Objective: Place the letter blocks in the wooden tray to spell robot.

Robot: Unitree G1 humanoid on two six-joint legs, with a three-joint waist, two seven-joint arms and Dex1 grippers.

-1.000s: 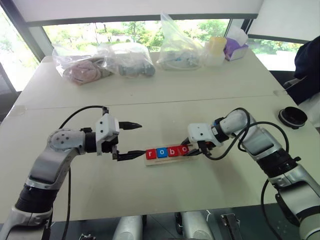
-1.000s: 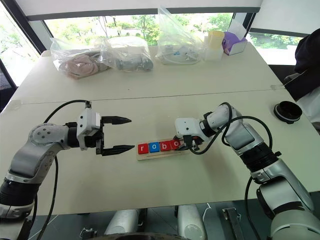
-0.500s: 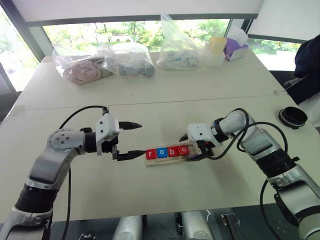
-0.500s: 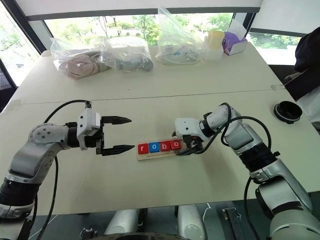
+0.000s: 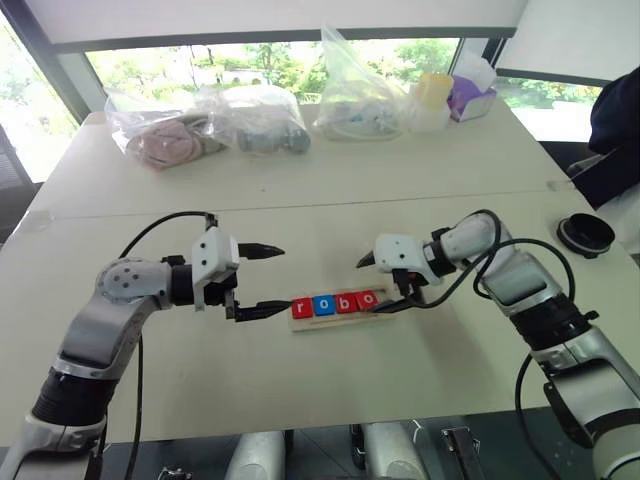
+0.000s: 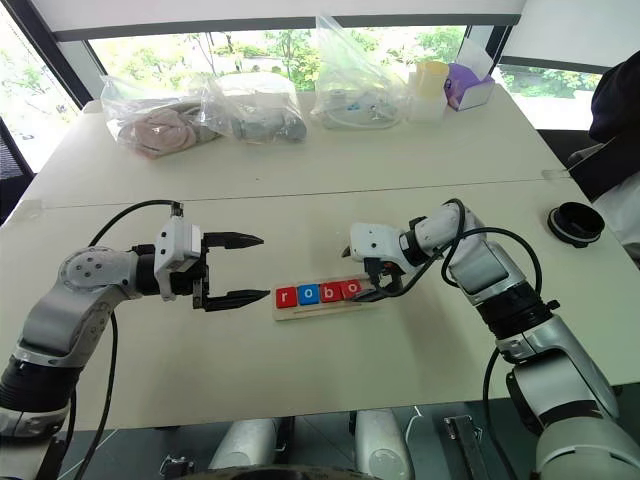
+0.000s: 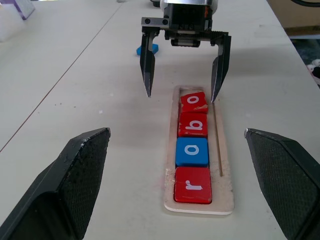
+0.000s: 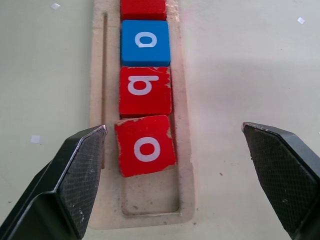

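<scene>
The wooden tray [image 5: 385, 300] lies mid-table holding four letter blocks in a row: red r [image 5: 300, 308], blue o [image 5: 323, 305], red b [image 5: 345, 302], red o [image 8: 146, 145]. The red o sits slightly askew, and the tray's end slot [image 8: 150, 192] beyond it is bare. My right gripper [image 5: 375, 285] hovers open over that end, its fingers [image 7: 149, 75] straddling the red o without touching it. My left gripper [image 5: 283, 278] stays open just off the tray's r end. A small blue block [image 7: 147, 49] lies on the table beyond the right gripper; its letter cannot be read.
Plastic bags [image 5: 210, 125] of items, a yellow cup [image 5: 432, 95] and a purple tissue box [image 5: 470, 95] line the far table. A black round lid [image 5: 585, 233] sits at the right, near a person's dark sleeve [image 5: 615, 120].
My right gripper has gone from shut to open, letting go of the red o, which now rests in the tray. The left arm has not moved.
</scene>
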